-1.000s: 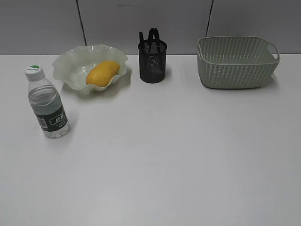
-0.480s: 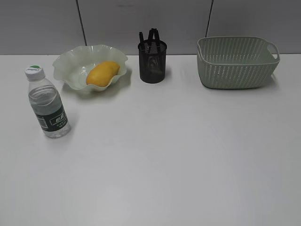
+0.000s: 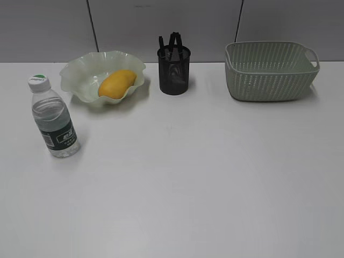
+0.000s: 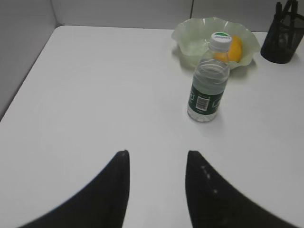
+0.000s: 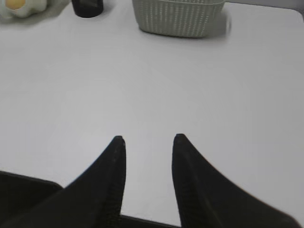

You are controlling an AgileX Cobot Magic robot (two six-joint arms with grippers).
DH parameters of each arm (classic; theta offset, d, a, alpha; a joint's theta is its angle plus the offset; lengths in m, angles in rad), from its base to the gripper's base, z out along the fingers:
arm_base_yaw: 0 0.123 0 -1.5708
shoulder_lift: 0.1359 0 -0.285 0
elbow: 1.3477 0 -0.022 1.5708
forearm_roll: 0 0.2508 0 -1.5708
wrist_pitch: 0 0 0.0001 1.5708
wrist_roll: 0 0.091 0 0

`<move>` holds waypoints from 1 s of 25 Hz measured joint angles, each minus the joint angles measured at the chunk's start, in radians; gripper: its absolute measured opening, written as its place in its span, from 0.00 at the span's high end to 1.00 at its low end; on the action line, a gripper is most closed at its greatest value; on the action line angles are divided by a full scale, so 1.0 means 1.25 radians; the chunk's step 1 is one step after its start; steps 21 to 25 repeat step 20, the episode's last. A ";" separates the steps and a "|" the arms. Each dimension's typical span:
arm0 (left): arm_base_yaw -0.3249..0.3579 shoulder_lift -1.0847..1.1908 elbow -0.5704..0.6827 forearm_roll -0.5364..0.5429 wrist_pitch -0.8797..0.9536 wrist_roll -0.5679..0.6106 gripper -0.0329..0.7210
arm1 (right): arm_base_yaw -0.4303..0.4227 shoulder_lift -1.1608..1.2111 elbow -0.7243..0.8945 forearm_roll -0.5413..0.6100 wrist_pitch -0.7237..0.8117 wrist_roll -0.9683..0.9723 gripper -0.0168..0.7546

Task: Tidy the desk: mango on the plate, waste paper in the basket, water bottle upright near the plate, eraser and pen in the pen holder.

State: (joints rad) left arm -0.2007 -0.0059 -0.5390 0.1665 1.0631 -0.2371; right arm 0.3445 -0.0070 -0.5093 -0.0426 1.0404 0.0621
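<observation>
While both arms sit pulled back at the near side, I read a wide bare stretch of white table (image 3: 188, 177) across the near and middle ground. Left table edge shows in the left wrist view, running far to a grey wall panel.

Left gripper (image 4: 156, 154): black tapered fingers parted, a clear gap between the tips, holding nothing, above bare table well short of the water bottle (image 4: 207, 78). Right gripper (image 5: 146, 138): same spread, empty, far from the basket (image 5: 178, 18).

Water bottle (image 3: 52, 116) stands upright at left, clear ribbed plastic, dark green label, white cap with green top. It is near the plate (image 3: 80, 75) and just nearer to me than it, not touching. Plate is pale green, translucent, with a ruffled rim; the mango (image 3: 117, 84), smooth yellow-orange oval, lies in it.

Pen holder (image 3: 173, 70), a black wire-mesh cylinder, stands right of the plate with dark slender items poking above its rim; I cannot tell which is the pen. Basket (image 3: 271, 72), pale green woven-pattern plastic with a cut-out handle, stands far right. Its contents are hidden from me.
</observation>
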 joint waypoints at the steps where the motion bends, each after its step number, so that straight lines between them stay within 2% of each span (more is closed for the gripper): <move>1: 0.013 0.000 0.000 0.000 0.000 0.000 0.57 | -0.023 0.000 0.000 0.000 0.000 0.000 0.62; 5: 0.081 0.000 0.000 0.000 0.000 0.000 0.58 | -0.095 0.000 0.000 0.000 0.000 0.000 0.62; 8: 0.113 0.000 0.000 0.000 0.000 0.000 0.58 | -0.117 0.000 0.000 0.000 0.000 0.000 0.62; 14: 0.114 0.000 0.000 0.000 0.000 0.000 0.63 | -0.118 0.000 0.000 0.000 -0.001 0.000 0.62; 25: 0.114 0.000 0.000 0.000 0.000 0.000 0.64 | -0.118 0.000 0.000 0.000 -0.001 0.000 0.62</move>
